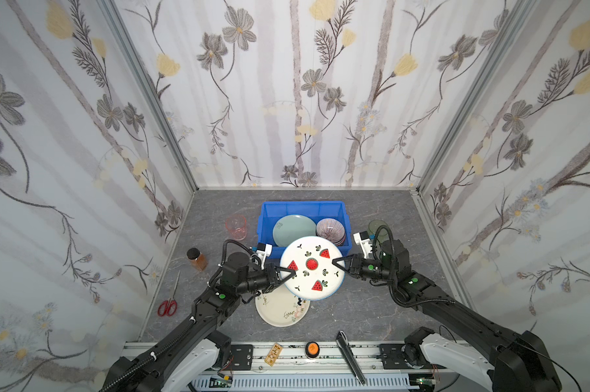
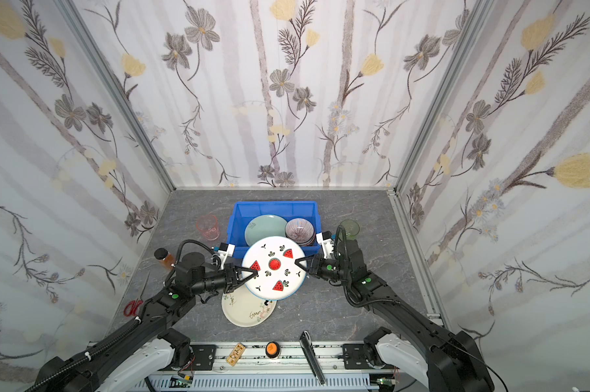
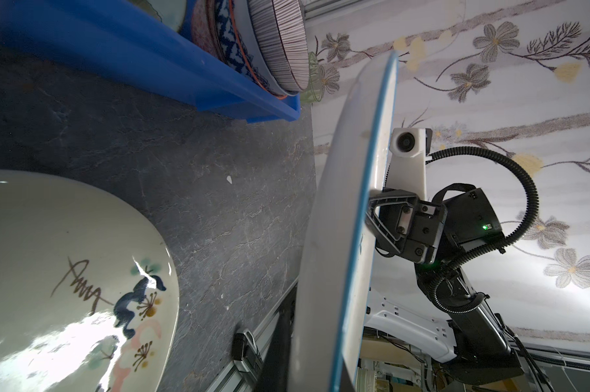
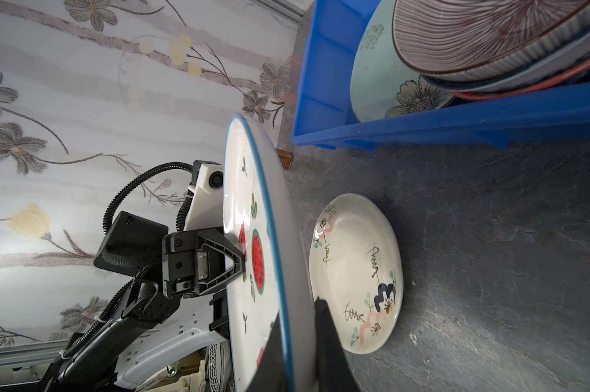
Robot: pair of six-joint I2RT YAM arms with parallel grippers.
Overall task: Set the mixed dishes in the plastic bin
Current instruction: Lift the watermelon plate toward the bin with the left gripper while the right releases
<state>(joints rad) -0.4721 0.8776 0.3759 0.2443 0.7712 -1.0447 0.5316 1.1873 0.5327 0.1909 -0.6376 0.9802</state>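
A white plate with watermelon drawings [image 1: 312,268] [image 2: 273,268] hangs level above the table, just in front of the blue plastic bin [image 1: 302,203] [image 2: 273,203]. My left gripper [image 1: 288,271] [image 3: 307,356] is shut on its left rim. On the opposite rim my right gripper [image 1: 336,266] [image 4: 297,356] is shut too. In the bin lie a pale green plate [image 1: 291,229] and a striped bowl [image 1: 331,229] stacked on other bowls. A cream plate [image 1: 280,312] [image 4: 354,271] rests on the table, partly under the held plate. A pink tumbler [image 1: 236,226] stands left of the bin, a green tumbler [image 2: 349,226] right of it.
An amber jar with a black lid [image 1: 196,258] and red-handled scissors [image 1: 169,302] are at the left of the grey table. Papered walls close in three sides. An orange button [image 1: 312,349] sits on the front rail.
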